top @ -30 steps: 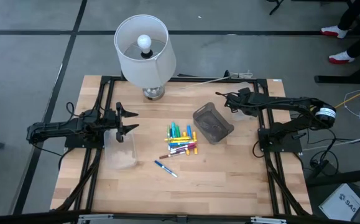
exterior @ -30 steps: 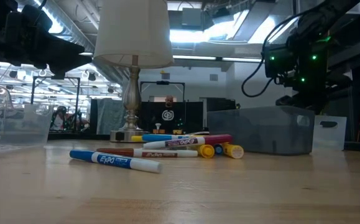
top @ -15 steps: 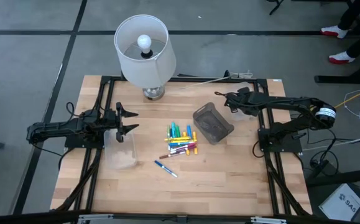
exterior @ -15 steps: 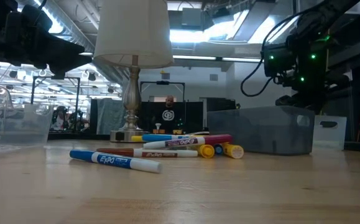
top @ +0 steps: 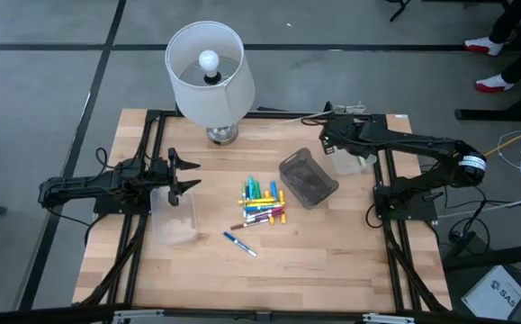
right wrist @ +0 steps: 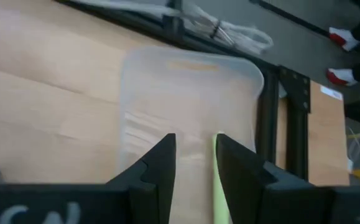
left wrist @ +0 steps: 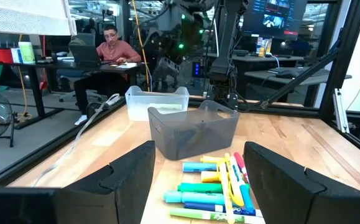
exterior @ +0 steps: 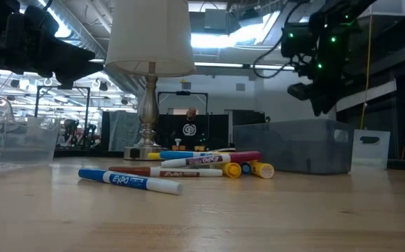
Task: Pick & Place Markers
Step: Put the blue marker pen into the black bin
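green marker [right wrist: 219,198] lying in the clear bin [right wrist: 189,106], right gripper empty and part open above it; left gripper [top: 181,175] waits wide open beside marker pile [top: 262,202].

hidden: part of green marker [right wrist: 219,198] (behind right gripper [right wrist: 195,163] finger) | remainder cut off

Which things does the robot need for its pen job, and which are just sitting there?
For the job:
- pile of coloured capped marker pens
- lone blue-and-white marker
- dark grey plastic bin
- clear plastic bins

Just lying about:
- white-shaded lamp
- white cable
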